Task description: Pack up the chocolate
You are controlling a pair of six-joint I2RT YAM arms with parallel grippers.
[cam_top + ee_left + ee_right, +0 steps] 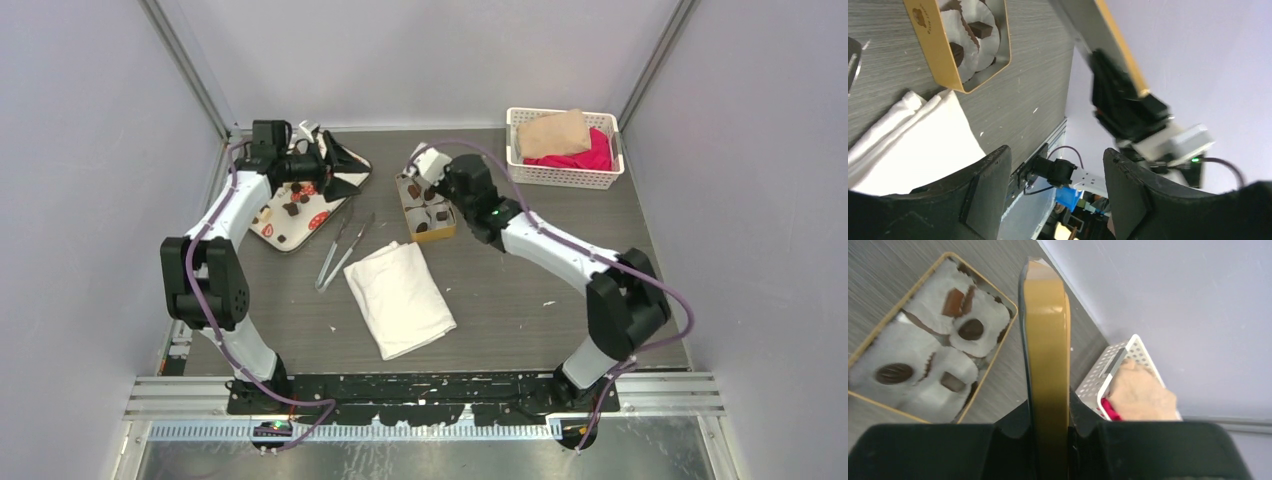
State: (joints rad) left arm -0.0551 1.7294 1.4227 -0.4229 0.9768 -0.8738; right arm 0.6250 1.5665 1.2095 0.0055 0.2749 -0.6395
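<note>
From the top camera I am seeing the chocolate (291, 209) split between two places. Several dark lumps are lying on the white tray (300, 228) at the back left, and a few more are sitting in the gold tin (437, 236) near the middle. The left gripper (345, 170) is hanging over the tray's right end with its fingers spread. The right gripper (428, 172) is hovering at the tin's far end, and from here I cannot tell what it is gripping. Tongs (340, 250) are lying between tray and tin, just beside a folded white cloth (400, 298). A white basket (563, 175) is sitting at the back right.

On the left wrist camera I am watching the left gripper (1058, 192) gaping wide, with nothing between its fingers (990, 192). The gold tin (938, 50) is showing at the upper left with chocolate (980, 29) in its paper cups, and the white cloth (913, 145) is lying below it. The right arm is holding a gold lid (1120, 50) across from it.

On the right wrist camera I am seeing the right gripper (1048, 427) pinching the gold lid (1048, 340), which is standing edge-on between the fingers. The open tin (988, 287) is lying to the left on the table, with four pieces of chocolate (970, 329) in its paper cups. The basket (1108, 372) is showing to the right, holding a tan cloth (1140, 395).
</note>
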